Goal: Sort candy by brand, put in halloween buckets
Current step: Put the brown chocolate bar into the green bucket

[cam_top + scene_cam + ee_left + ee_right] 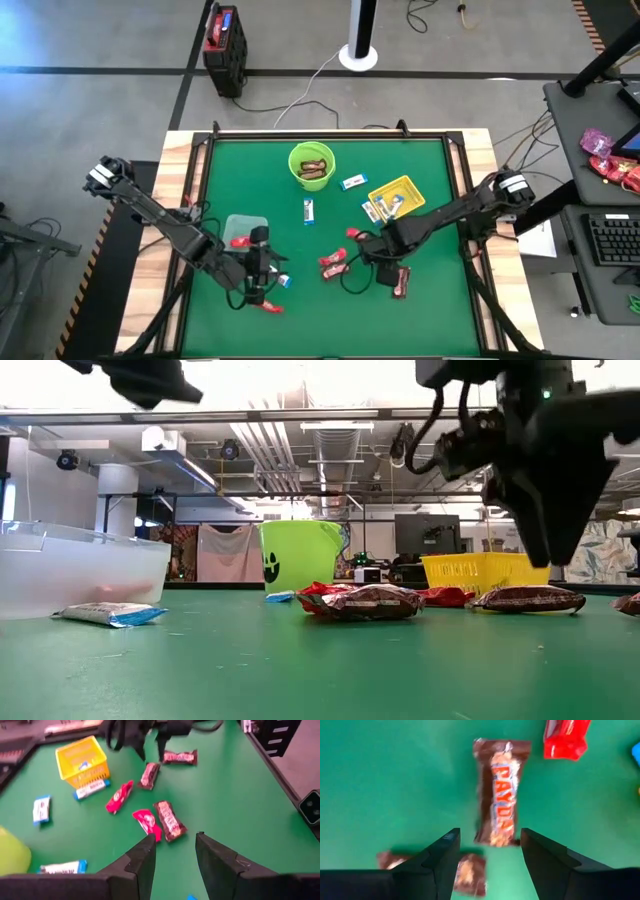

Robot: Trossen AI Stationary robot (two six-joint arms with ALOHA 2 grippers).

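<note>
Just ahead of the right gripper [490, 845], a brown bar [499, 791] lies lengthwise in line with the gap between its fingers — wide apart and holding nothing, probably lined up to drop over it. A second brown bar [466, 871] shows partly beneath the finger [442, 854], and a red candy [564, 737] lies farther out to one side.

The left gripper [174, 851] also stands open and empty; on the table well ahead of and far below its fingertips a brown bar [170, 820] and a red one [146, 821] touch, so closing on one may catch the other. Farther off lie more bars, then the yellow tray [84, 760], already holding blue-and-white candy. The green bucket [311, 165] holds brown bars; the clear tub [243, 229] sits by the left arm.
</note>
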